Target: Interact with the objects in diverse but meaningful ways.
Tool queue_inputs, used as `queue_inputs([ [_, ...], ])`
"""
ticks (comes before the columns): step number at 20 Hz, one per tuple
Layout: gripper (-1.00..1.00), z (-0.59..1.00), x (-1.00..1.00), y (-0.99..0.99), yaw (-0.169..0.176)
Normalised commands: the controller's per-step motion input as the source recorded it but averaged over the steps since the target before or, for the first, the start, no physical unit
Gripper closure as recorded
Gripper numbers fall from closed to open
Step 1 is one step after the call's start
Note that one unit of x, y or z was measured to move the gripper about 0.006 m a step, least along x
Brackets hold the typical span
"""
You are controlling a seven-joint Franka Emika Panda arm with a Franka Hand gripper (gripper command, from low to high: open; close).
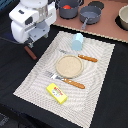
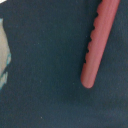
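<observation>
Lying nearest the camera on the striped placemat: yellow packet, close to that mat's front edge. Spreading wide under everything, dark bench, open on the exterior view's right. Hanging over the mat's far-left corner, robot arm, gripper beneath it, wide open, holding nothing visible. Resting mid-mat, round plate; just beyond, light blue cup. Lying off the mat beside the gripper, brown knife, reddish in the wrist view.
</observation>
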Motion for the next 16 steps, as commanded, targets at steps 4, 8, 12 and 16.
queue_inputs([
  [4,-1.00,-0.54,-0.47,-0.13,-0.088],
  [8,-1.00,-0.54,-0.40,-0.01,-0.054],
  [12,-1.00,-0.53,-0.48,0.04,-0.036],
  [16,-1.00,-0.49,-0.61,0.12,-0.016],
])
